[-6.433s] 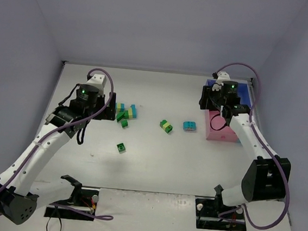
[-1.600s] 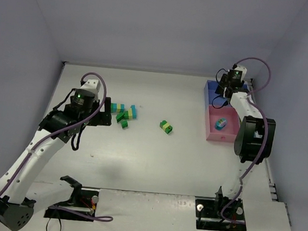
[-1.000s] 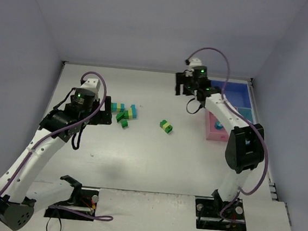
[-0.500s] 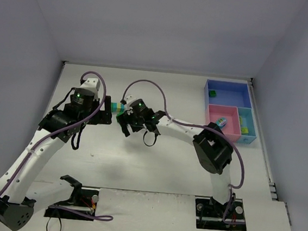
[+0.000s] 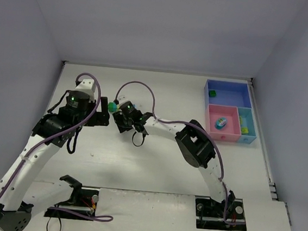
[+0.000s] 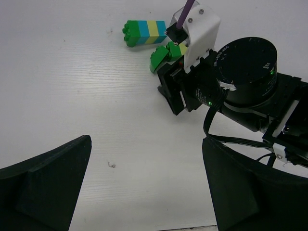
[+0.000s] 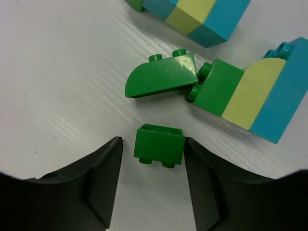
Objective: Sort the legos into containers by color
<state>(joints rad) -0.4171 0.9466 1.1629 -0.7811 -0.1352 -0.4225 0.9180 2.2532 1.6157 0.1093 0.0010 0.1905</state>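
Note:
In the right wrist view my right gripper is open, its jaws straddling a small dark green brick that lies on its side on the table. The right finger is at the brick's side and a gap shows on the left. Just beyond lie a rounded dark green brick, a green-yellow-cyan stack and another stack. In the top view the right gripper covers this pile. My left gripper is open and empty, close to the left of it. The joined trays stand at the far right: blue, pink, light blue.
The blue tray holds a green brick, the pink a cyan piece, the light blue a yellow-green brick. The right arm stretches across the table's middle. The left wrist view shows the right wrist close ahead.
The right arm swung from the trays across the table to the brick pile on the left and lowered over the small green brick. The left gripper drew back slightly to the left.

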